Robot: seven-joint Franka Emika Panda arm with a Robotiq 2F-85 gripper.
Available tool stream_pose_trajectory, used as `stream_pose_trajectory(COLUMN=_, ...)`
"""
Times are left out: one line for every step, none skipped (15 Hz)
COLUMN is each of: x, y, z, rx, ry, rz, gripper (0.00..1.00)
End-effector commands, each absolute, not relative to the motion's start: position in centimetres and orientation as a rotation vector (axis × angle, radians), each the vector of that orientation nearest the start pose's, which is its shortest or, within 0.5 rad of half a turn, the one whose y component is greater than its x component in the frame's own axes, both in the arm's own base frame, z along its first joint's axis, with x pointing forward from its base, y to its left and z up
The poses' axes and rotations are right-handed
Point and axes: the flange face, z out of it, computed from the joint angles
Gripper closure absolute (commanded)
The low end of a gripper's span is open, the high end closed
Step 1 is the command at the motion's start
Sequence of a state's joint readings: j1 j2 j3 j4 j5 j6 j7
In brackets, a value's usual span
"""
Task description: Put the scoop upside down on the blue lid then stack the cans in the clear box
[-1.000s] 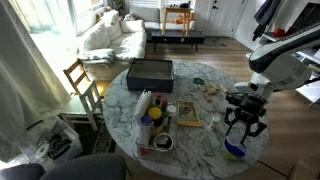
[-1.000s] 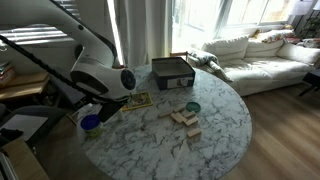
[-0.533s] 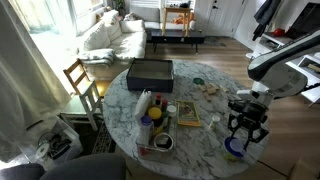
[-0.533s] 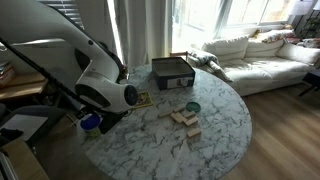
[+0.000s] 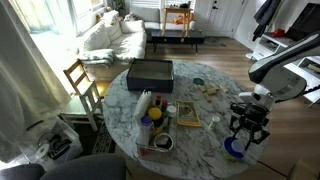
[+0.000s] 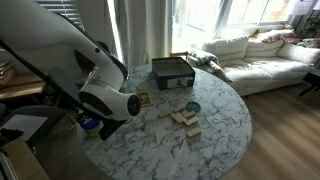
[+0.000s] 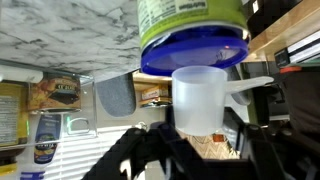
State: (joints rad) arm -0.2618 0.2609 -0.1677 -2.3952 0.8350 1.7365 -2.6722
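Observation:
In the wrist view a pale, see-through scoop [image 7: 200, 98] with a side handle sits mouth-first against the blue lid [image 7: 192, 55] of a green-labelled can. My gripper [image 7: 197, 145] is shut on the scoop, with a dark finger on each side of its cup. In an exterior view the gripper [image 5: 247, 127] hangs over the blue lid [image 5: 234, 148] at the round table's edge. In an exterior view the arm hides part of the lid [image 6: 90, 123]. Cans [image 5: 152, 117] stand in a cluster in a shallow clear box [image 5: 156, 146] at the near edge.
A large dark box [image 5: 150, 72] [image 6: 172, 72] sits at the far side of the marble table [image 5: 205, 125]. Wooden blocks [image 6: 184, 120] and a small green lid [image 6: 192, 107] lie mid-table. A wooden chair [image 5: 81, 80] stands beside the table, with a sofa [image 5: 112, 38] behind.
My gripper with the scoop has shifted a little lower and further over the blue lid. Nothing on the table has moved.

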Motion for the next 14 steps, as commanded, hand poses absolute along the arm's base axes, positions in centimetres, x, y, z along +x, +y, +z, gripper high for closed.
stream_pose_trajectory(x=39.6, y=-12.5, z=18.5, rx=-1.439, ry=-1.576, rz=-0.851, gripper=0.75)
stream_pose_trajectory(x=39.6, y=-12.7, z=18.4, rx=-1.441, ry=-1.568, rz=-0.861, gripper=0.75)
stream_pose_trajectory(x=39.6, y=-13.0, z=18.2, rx=-1.454, ry=-1.561, rz=-0.863, gripper=0.75)
stream_pose_trajectory(x=39.6, y=-13.3, z=18.0, rx=-1.461, ry=-1.549, rz=-0.871, gripper=0.75)
stream_pose_trajectory(x=39.6, y=-13.5, z=17.9, rx=-1.465, ry=-1.54, rz=-0.88, gripper=0.75)
stream_pose_trajectory(x=39.5, y=-13.7, z=17.7, rx=-1.474, ry=-1.527, rz=-0.886, gripper=0.75)
stream_pose_trajectory(x=39.5, y=-13.9, z=17.6, rx=-1.476, ry=-1.517, rz=-0.892, gripper=0.75)
stream_pose_trajectory(x=39.4, y=-14.0, z=17.5, rx=-1.484, ry=-1.507, rz=-0.894, gripper=0.65)
stream_pose_trajectory(x=39.4, y=-14.2, z=17.4, rx=-1.489, ry=-1.498, rz=-0.897, gripper=0.35)
stream_pose_trajectory(x=39.4, y=-14.3, z=17.3, rx=-1.491, ry=-1.491, rz=-0.902, gripper=0.24)
stream_pose_trajectory(x=39.3, y=-14.5, z=17.2, rx=-1.496, ry=-1.488, rz=-0.903, gripper=0.19)
stream_pose_trajectory(x=39.3, y=-14.6, z=17.2, rx=-1.499, ry=-1.484, rz=-0.907, gripper=0.1)
stream_pose_trajectory(x=39.3, y=-14.8, z=17.1, rx=-1.503, ry=-1.482, rz=-0.908, gripper=0.04)
stream_pose_trajectory(x=39.3, y=-14.9, z=17.1, rx=-1.506, ry=-1.481, rz=-0.909, gripper=0.0)
